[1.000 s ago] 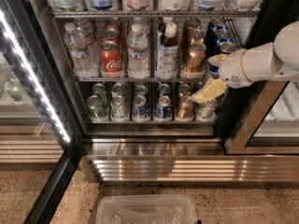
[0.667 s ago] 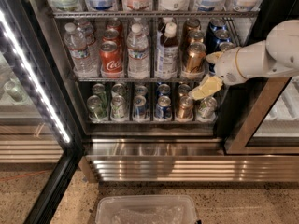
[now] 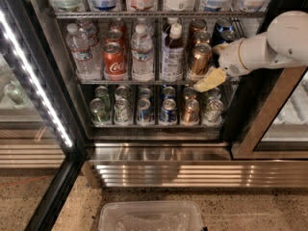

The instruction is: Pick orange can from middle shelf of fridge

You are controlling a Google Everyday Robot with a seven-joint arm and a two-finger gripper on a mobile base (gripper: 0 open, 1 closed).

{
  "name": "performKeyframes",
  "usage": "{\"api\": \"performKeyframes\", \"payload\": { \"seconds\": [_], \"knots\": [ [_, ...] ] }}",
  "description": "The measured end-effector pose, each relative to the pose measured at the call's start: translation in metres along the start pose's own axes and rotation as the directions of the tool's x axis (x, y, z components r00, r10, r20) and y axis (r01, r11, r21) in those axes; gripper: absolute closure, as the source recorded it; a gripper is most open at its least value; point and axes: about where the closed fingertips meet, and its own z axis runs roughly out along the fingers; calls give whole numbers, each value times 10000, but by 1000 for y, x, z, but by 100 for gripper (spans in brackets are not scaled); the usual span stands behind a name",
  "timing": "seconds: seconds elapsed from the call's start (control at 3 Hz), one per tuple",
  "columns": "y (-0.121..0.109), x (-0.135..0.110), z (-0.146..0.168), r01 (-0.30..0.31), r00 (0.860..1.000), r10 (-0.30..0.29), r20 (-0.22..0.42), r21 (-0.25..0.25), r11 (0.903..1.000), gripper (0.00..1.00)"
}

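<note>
The front orange can (image 3: 198, 58) stands upright on the middle shelf (image 3: 144, 82) of the fridge (image 3: 192, 170), in the right part of the rack, with two more like it behind (image 3: 202, 36). My gripper (image 3: 215, 64) reaches in from the right on a white arm. It is just to the right of the front orange can, at can height. Its cream fingers (image 3: 210, 80) are spread, one low by the shelf rail and one higher near the can's top. They hold nothing.
On the same shelf stand a red Coca-Cola can (image 3: 114, 59), water bottles (image 3: 142, 52), a brown bottle (image 3: 172, 54) and blue cans (image 3: 224, 27). Short cans (image 3: 190, 110) fill the rack below. A clear plastic bin (image 3: 149, 218) sits on the floor. The LED strip (image 3: 36, 83) runs along the left.
My gripper has moved at the same height, closer to the front orange can. The cans have not moved.
</note>
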Motion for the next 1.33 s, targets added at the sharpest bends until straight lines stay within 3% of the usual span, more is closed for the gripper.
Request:
{"api": "performKeyframes", "payload": {
  "seconds": [0.33, 0.67, 1.0, 1.33],
  "knots": [
    [-11, -2, 12, -63, 10000, 62, 40, 56, 10000, 26],
    [-9, -8, 34, -278, 9990, 287, 332, -269, 9993, 29],
    [-10, -13, 35, -296, 9988, 309, 372, -367, 9989, 26],
    [-10, -15, 33, -296, 9988, 310, 374, -370, 9989, 45]
  ]
}}
